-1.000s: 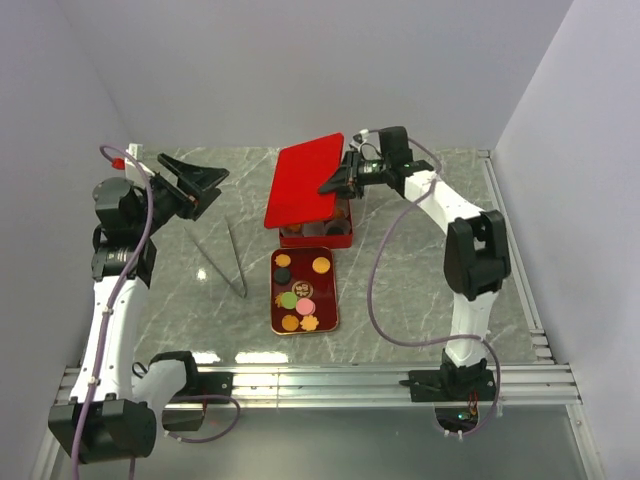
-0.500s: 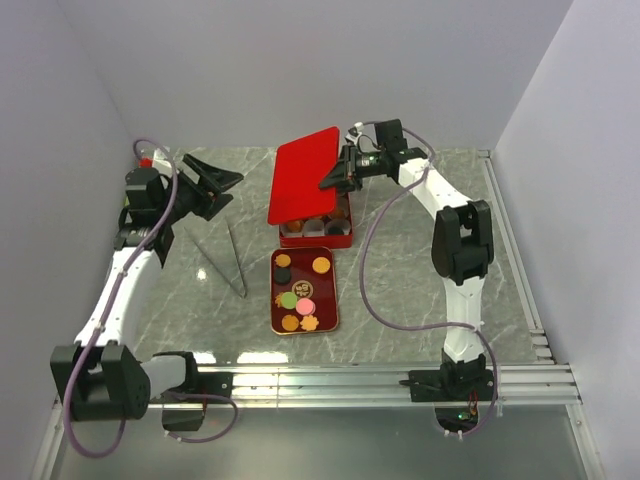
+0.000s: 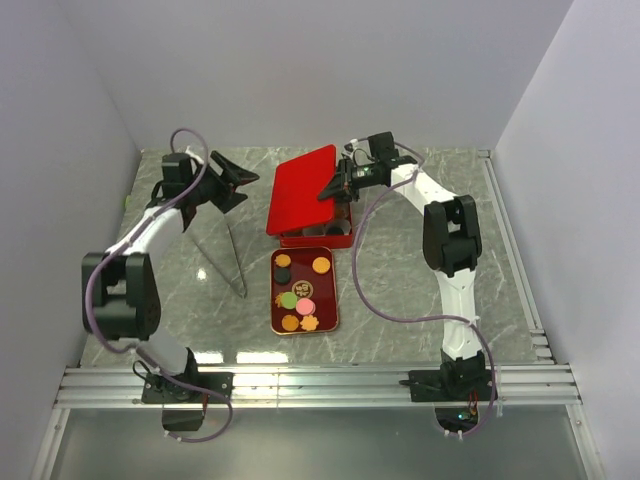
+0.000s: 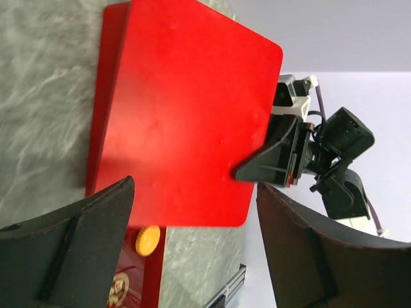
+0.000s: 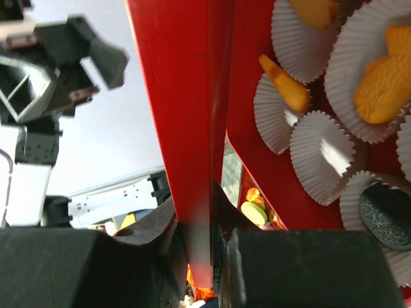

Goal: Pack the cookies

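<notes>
Several cookies (image 3: 303,292), orange, green, pink and dark, lie on a small red tray (image 3: 330,300) in mid-table. A red box (image 3: 318,237) behind it holds white paper cups with orange (image 5: 384,80) and dark (image 5: 385,215) cookies. My right gripper (image 3: 335,187) is shut on the right edge of the red lid (image 3: 300,190), which it holds tilted over the box; the wrist view shows the lid edge (image 5: 192,141) pinched between the jaws of this gripper (image 5: 212,256). My left gripper (image 3: 236,180) is open and empty, left of the lid (image 4: 180,109), apart from it.
Metal tongs (image 3: 228,258) lie on the marble table left of the tray. In the left wrist view an orange cookie (image 4: 148,239) on the tray shows below the lid. White walls close in the back and sides.
My left arm has swung back and to the right, bringing its open gripper close to the lid. The right gripper has shifted the lid a little left and lower, covering more of the box.
</notes>
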Available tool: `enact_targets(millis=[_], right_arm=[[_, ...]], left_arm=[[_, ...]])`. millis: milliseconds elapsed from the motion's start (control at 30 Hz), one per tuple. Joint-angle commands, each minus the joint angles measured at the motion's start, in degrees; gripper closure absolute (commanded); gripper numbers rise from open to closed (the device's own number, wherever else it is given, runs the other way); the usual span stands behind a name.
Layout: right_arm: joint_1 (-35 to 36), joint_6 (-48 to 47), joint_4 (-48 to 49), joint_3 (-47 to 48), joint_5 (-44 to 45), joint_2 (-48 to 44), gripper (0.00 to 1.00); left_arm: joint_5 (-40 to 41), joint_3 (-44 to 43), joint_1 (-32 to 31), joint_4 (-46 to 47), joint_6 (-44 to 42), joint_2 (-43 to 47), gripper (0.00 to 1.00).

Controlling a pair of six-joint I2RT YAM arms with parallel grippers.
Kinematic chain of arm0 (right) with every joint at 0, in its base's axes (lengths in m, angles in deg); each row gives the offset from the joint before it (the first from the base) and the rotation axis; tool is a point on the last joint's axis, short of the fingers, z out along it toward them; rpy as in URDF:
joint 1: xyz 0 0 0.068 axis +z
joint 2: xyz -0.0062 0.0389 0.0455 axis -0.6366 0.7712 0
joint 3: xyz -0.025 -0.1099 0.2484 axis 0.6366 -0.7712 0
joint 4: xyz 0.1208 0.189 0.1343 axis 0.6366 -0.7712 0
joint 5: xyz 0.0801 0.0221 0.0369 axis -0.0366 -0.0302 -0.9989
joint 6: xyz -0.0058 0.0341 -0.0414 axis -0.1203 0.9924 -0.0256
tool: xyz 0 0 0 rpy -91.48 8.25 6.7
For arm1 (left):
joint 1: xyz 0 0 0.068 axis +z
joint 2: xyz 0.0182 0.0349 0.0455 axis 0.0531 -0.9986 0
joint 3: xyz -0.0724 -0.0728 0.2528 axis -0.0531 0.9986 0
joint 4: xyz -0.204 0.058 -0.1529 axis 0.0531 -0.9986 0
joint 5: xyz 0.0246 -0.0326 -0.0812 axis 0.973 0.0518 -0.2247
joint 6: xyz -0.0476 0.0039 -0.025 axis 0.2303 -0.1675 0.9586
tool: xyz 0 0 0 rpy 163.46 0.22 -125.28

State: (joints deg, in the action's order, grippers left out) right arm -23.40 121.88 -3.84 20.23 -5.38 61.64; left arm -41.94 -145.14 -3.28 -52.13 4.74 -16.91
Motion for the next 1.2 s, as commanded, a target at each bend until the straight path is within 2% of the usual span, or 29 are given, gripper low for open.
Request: enact_targets(millis=[0, 200, 500, 733, 933, 1100, 1167], right_arm=[[-1.4, -0.8, 0.3, 1.8, -1.3, -1.4, 1.0], [-4.6, -1.0, 0.0, -2.3, -1.2, -2.2, 0.99], [-6.3, -2.3, -2.4, -5.0, -1.3, -2.1, 0.98], [-6.4, -2.2, -2.2, -8.7, -1.1, -4.3, 0.97], [-6.4, -4.8, -4.5, -12.2, 0.8, -6.1, 0.95], [-6.4, -6.1, -6.5, -12.5, 3.5, -6.8, 0.94], [-6.4, -6.4, -7.7, -11.4, 4.4, -6.6, 0.91]], left_arm=[[-0.5, -6.1, -2.8, 4.1, -2.7, -5.3, 0.18], [1.4, -13.0, -6.9, 1.3, -4.9, -14.8, 0.2], [8.2, -18.6, -7.8, -6.4, -7.9, -20.5, 0.2], [6.4, -23.9, -8.6, -7.1, -9.5, -26.2, 0.22], [5.8, -29.1, -11.9, -10.7, -11.8, -30.4, 0.23], [4.3, -29.3, -12.8, -9.7, -10.7, -31.6, 0.23], [4.1, -30.6, -13.1, -10.7, -11.0, -32.6, 0.23]])
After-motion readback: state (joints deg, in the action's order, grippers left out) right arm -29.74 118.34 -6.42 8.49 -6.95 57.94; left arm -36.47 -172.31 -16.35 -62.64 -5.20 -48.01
